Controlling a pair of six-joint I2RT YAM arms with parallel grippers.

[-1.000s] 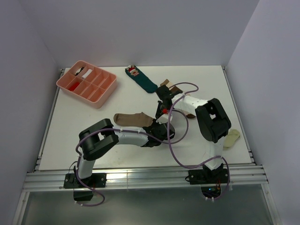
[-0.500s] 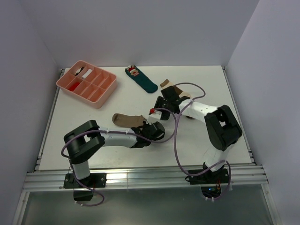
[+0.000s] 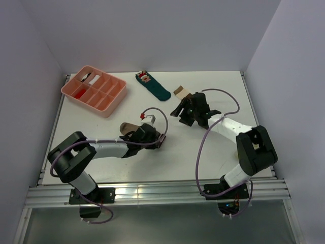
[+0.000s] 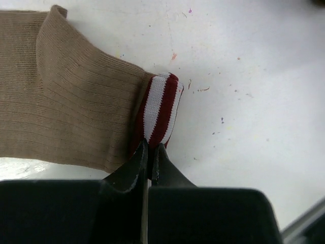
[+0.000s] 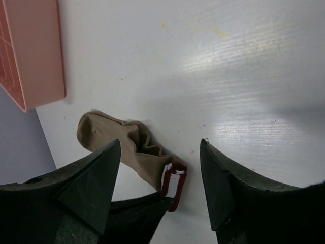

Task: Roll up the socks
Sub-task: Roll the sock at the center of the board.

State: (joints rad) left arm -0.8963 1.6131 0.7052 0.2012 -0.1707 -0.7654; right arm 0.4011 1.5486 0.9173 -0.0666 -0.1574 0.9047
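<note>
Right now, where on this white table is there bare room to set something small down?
Widest bare patch: the far right corner of the white table, beyond the right hand. Also the near-left strip between the pink plastic divided tray and the left arm. Crowded: the middle, where the left hand pinches the tan-brown ribbed sock.

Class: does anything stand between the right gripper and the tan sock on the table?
The left gripper partly does. It reaches in between the open right gripper and the tan sock. The left gripper is shut on the sock's red-and-white cuff, so that end is taken.
</note>
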